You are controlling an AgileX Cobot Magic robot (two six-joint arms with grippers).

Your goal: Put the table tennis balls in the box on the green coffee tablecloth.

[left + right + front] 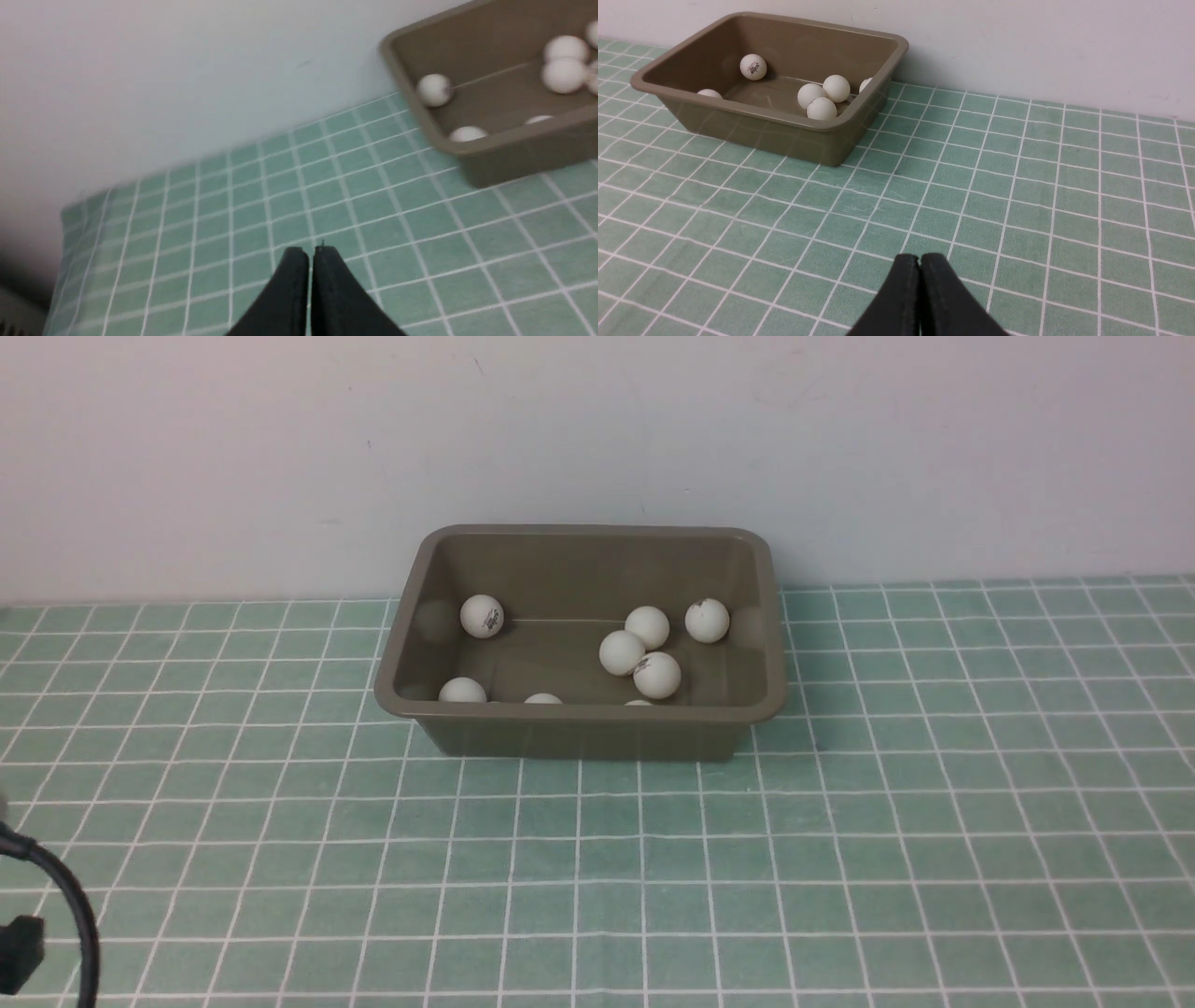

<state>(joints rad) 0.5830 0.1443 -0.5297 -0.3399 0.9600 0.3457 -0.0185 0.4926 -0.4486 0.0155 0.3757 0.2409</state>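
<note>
Resting inside the box (758, 616), scattered over its floor, the table tennis balls (623, 652) lie well apart from both claws; left gripper (310, 254) and right gripper (920, 260) are pressed closed, empty, above bare green coffee tablecloth (840, 859); a black cable (65, 896) curls at the left edge.

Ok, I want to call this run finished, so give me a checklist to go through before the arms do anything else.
1. Balls on the green coffee tablecloth: none seen outside the box. Ok.
2. Table tennis balls in the box: eight show in the front view, three half hidden by the near wall; a ninth cannot be told.
3. Box upright on the cloth: ok.
4. Left gripper: shut, empty. Ok.
5. Right gripper: shut, empty, away from the box. Ok.
</note>
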